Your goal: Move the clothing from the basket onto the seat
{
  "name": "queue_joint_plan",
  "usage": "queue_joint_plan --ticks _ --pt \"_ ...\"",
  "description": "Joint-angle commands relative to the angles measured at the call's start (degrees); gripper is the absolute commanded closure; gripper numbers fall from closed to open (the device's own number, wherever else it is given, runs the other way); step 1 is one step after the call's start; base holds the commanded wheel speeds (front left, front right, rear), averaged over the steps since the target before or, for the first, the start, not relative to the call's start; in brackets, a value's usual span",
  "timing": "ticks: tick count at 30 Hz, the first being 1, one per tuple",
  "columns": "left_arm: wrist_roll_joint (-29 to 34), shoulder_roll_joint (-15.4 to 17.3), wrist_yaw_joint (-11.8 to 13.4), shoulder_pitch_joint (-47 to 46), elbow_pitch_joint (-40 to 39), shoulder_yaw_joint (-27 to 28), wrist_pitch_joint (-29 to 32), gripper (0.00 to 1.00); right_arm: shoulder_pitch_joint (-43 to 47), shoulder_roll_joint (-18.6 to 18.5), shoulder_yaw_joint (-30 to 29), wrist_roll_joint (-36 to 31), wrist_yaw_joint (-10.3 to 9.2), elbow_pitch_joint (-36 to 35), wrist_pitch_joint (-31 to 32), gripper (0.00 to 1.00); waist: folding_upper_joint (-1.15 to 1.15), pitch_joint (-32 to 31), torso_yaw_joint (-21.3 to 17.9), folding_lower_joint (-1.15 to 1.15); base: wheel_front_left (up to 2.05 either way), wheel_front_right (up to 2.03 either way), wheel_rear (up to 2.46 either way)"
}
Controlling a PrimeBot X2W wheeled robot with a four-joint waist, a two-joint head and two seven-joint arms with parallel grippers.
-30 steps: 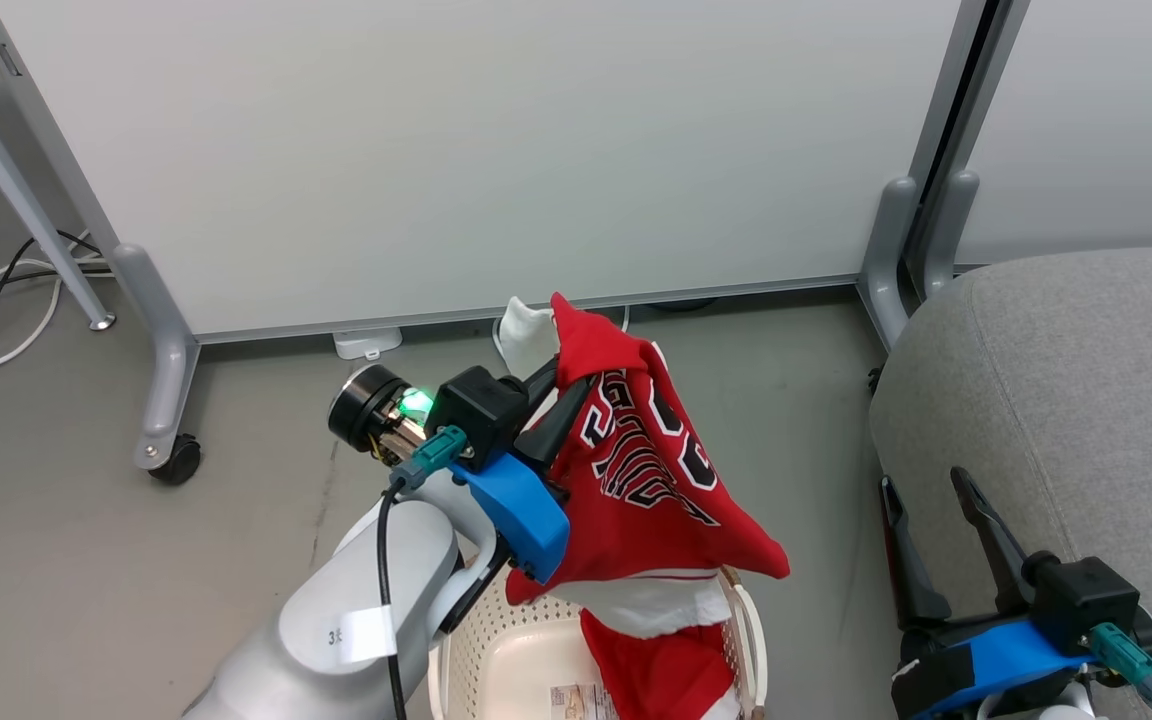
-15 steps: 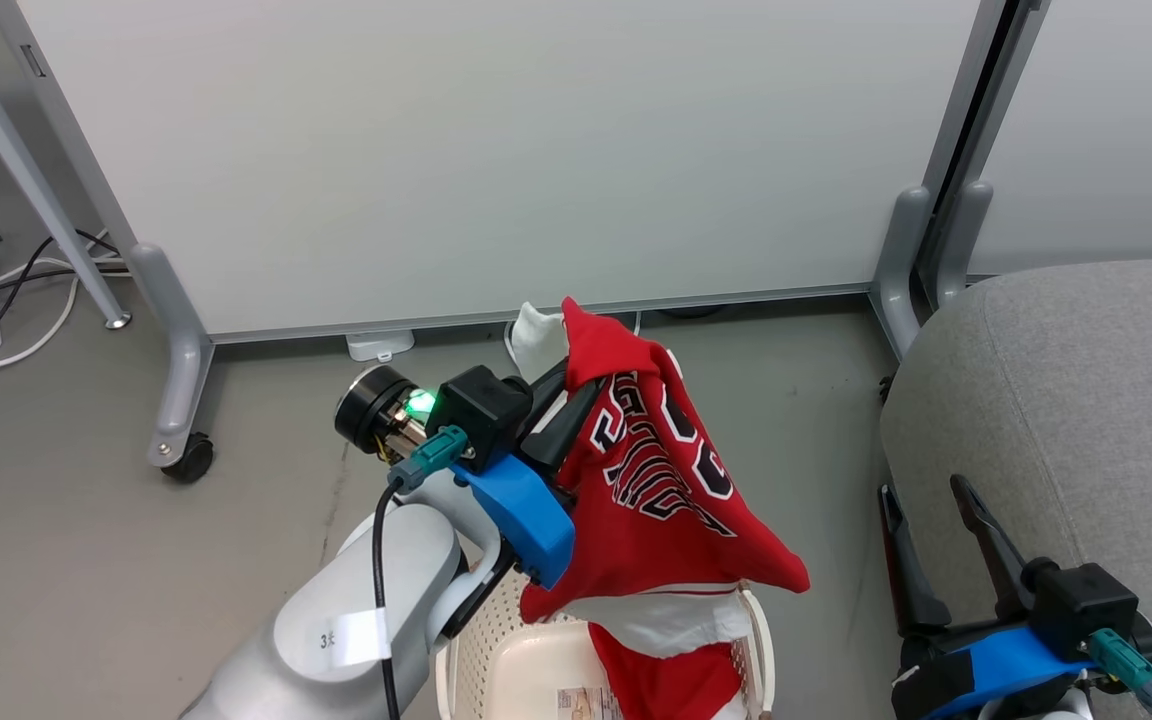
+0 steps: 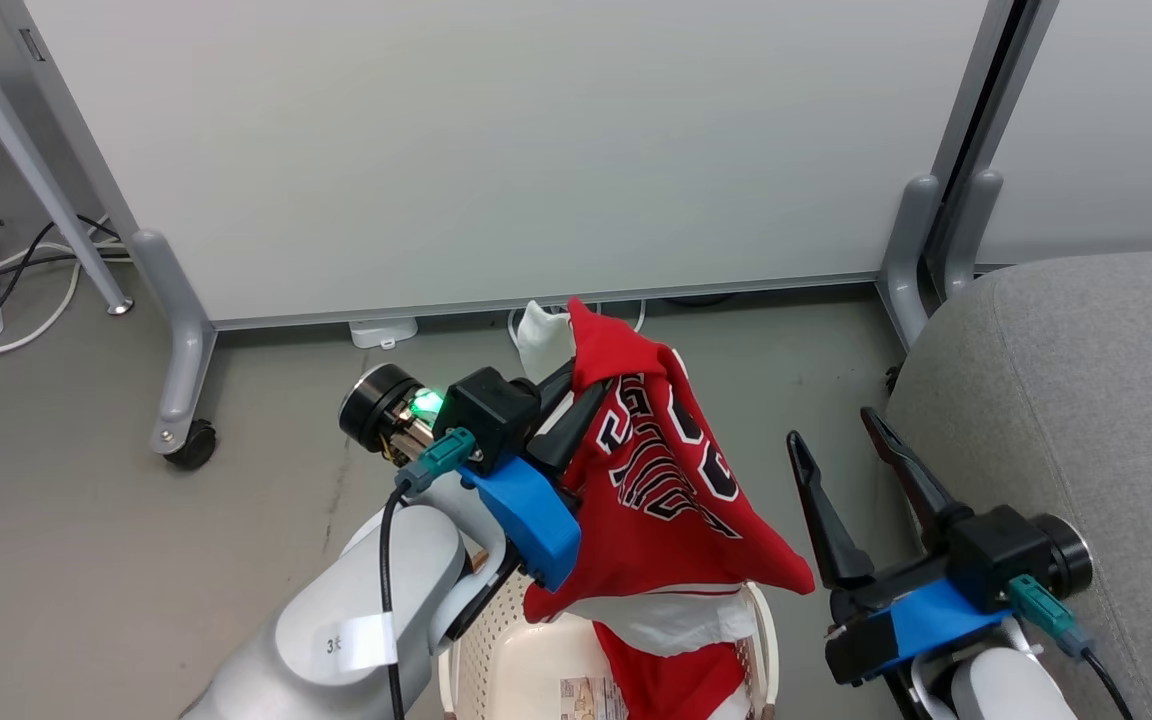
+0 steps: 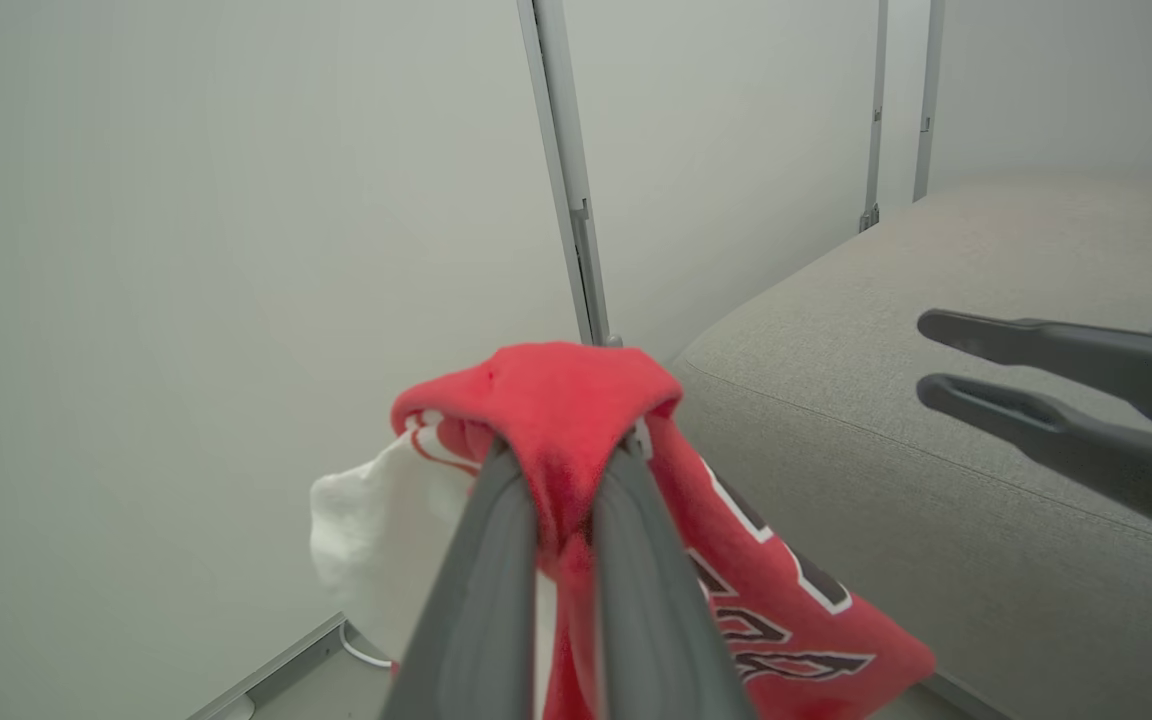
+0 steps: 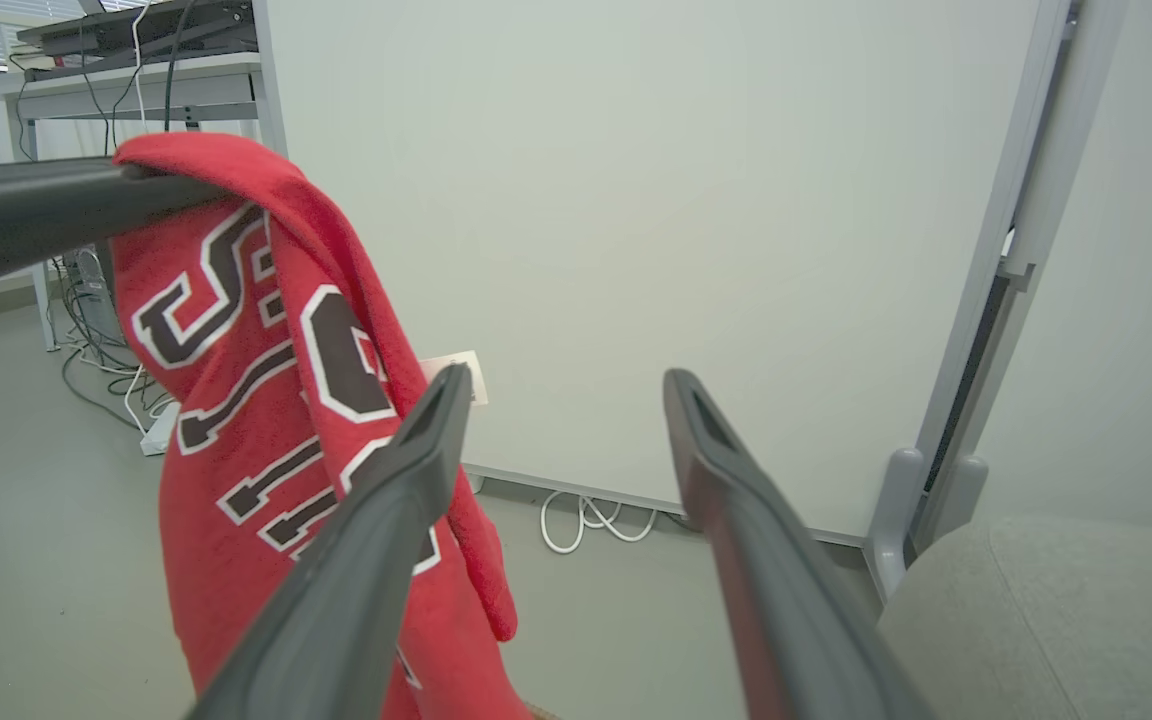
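The left arm's pale forearm (image 3: 356, 610) is rising from the bottom of the head view, angling up and to the right, and a green light is glowing on its wrist (image 3: 386, 415). The left end effector (image 3: 576, 385) is pointing up and rightward, its two dark fingers (image 4: 481, 580) pressing close together and pinching a fold of the clothing (image 3: 656, 500). The right arm (image 3: 996, 690) is sitting at the lower right. The right end effector (image 3: 831, 425) is pointing up and slightly left, its fingers (image 5: 366, 560) standing wide apart and gripping nothing.

Left tool (image 3: 576, 385) pinching jersey (image 3: 656, 505) above basket (image 3: 476, 655), right tool (image 3: 831, 425) spread wide
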Motion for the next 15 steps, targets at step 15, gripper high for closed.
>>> queue_joint_plan --ticks 15 --pt "0.8 -1.8 0.0 -2.9 -0.2 -1.7 -0.2 1.0 -11.3 -4.6 12.7 0.6 0.02 5.6 -0.2 0.0 0.0 1.9 2.3 0.0 0.0 0.0 0.0"
